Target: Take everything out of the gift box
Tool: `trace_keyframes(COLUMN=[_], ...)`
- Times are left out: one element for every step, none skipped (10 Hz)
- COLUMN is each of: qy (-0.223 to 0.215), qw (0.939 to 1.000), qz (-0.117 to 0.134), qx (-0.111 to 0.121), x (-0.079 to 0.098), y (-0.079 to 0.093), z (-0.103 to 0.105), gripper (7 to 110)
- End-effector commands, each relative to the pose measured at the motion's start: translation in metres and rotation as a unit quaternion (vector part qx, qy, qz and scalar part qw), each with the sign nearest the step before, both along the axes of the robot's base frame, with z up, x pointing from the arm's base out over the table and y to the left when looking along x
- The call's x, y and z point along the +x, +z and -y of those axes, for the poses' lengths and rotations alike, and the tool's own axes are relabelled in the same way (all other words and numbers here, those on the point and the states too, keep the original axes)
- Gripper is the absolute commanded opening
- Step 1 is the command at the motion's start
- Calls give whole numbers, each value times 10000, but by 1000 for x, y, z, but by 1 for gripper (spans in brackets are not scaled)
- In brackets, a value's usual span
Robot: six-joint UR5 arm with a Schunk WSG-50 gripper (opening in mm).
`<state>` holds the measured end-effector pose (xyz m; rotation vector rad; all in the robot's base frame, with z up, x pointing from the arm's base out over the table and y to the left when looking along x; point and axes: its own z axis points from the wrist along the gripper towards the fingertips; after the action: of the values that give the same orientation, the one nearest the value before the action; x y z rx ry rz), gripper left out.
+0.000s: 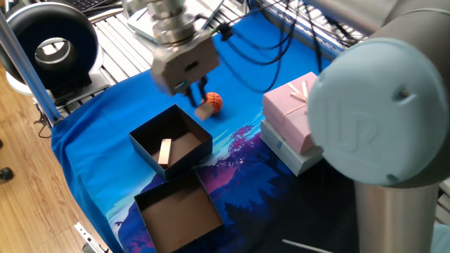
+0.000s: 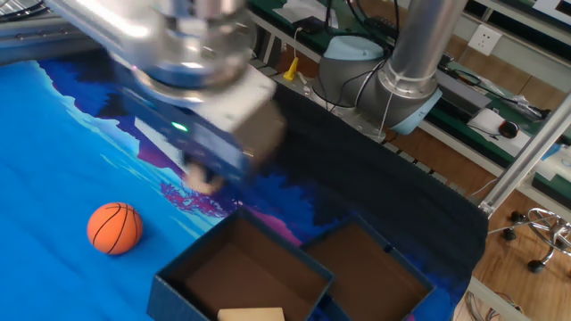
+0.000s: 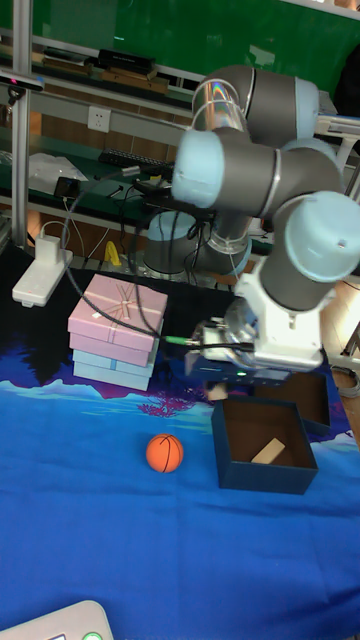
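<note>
Above the blue cloth (image 1: 91, 133), gripper (image 1: 199, 100) holds the wooden cube (image 1: 203, 112) between its jaws, beside the ball (image 1: 212, 102); wooden bar (image 1: 164, 151) lies in the gift box (image 1: 144, 144).

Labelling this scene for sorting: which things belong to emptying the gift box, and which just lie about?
Job:
- deep black cardboard gift box
- flat pale wooden bar inside it
- small tan wooden cube in the gripper
- orange basketball-patterned ball on the cloth

Lying about:
- shallow brown-walled tray
- pink ribboned box
</note>
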<state>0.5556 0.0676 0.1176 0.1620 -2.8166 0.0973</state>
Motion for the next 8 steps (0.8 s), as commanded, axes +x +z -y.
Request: trace_keyframes(qy=[585, 885, 1348, 1638, 1879, 1853, 1776, 1694], qw=[9963, 9936, 9868, 9826, 9784, 9787, 9799, 9818], qz=[591, 697, 672, 767, 843, 856, 873, 854], qx=[-209, 62, 593, 426, 173, 221, 243, 136], x=[32, 43, 44, 52, 61, 63, 66, 67], y=[-28, -42, -55, -55, -51, -52, -51, -46], z=[57, 49, 34, 43, 53, 47, 35, 28], gripper=[7, 7, 44, 44, 44, 44, 66, 66])
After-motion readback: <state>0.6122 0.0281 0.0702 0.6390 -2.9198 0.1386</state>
